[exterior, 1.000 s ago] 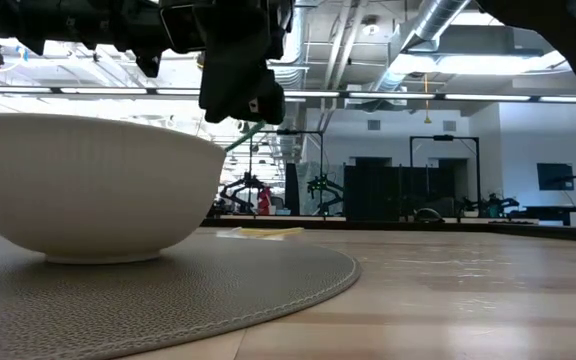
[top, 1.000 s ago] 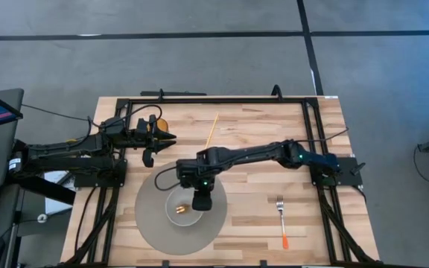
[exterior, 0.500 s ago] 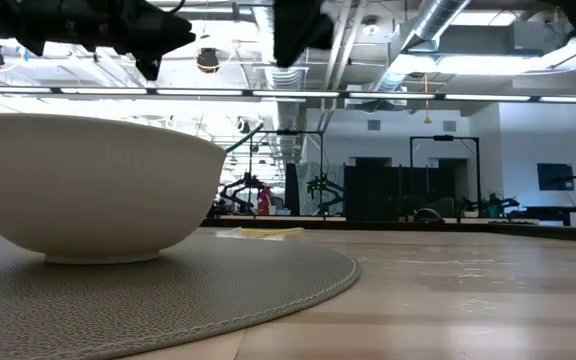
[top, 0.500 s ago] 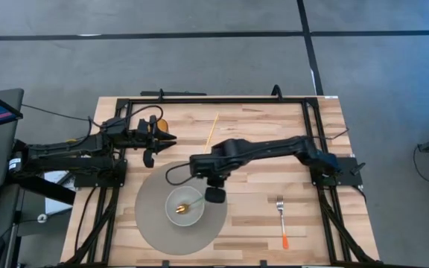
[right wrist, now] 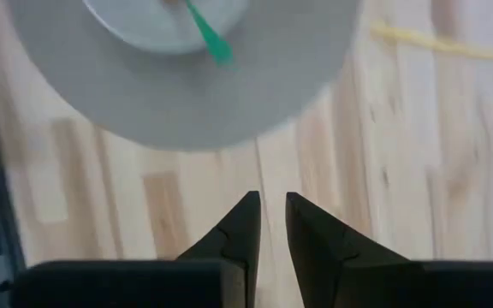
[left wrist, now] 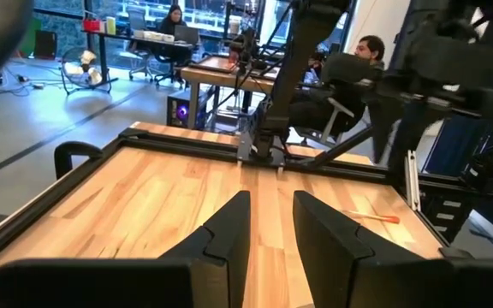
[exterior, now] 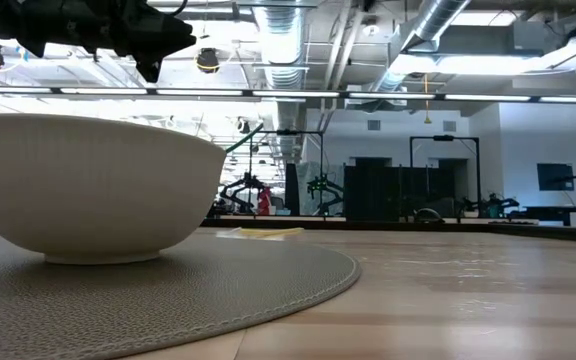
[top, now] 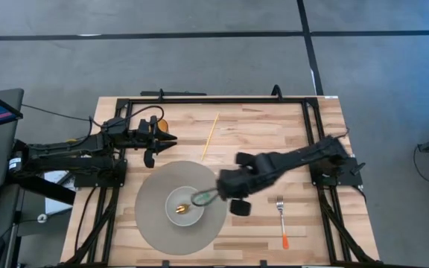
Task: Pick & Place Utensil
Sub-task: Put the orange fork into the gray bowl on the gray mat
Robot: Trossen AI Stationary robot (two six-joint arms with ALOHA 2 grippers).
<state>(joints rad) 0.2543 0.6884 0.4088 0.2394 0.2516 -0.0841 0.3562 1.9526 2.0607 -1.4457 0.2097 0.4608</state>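
A spoon with a gold head and a green handle (top: 198,198) lies in the white bowl (top: 185,206). Its handle leans on the bowl's right rim and sticks out over it; it also shows in the right wrist view (right wrist: 205,34). The bowl stands on a round grey placemat (top: 155,223). My right gripper (top: 238,208) is slightly open and empty. It hangs high above the placemat's right edge, just right of the bowl. My left gripper (top: 168,139) is partly open and empty. It waits at the far left, beyond the placemat.
A fork with an orange handle (top: 281,223) lies on the bare wood near the right front. A thin yellow stick (top: 211,132) lies at the far middle. A black frame (top: 214,99) runs around the table. In the low view the bowl (exterior: 88,185) fills the left.
My right gripper has gone from above the bowl toward the table's right edge and up, out of the low view. The spoon has stayed in the bowl, and its green handle now shows uncovered.
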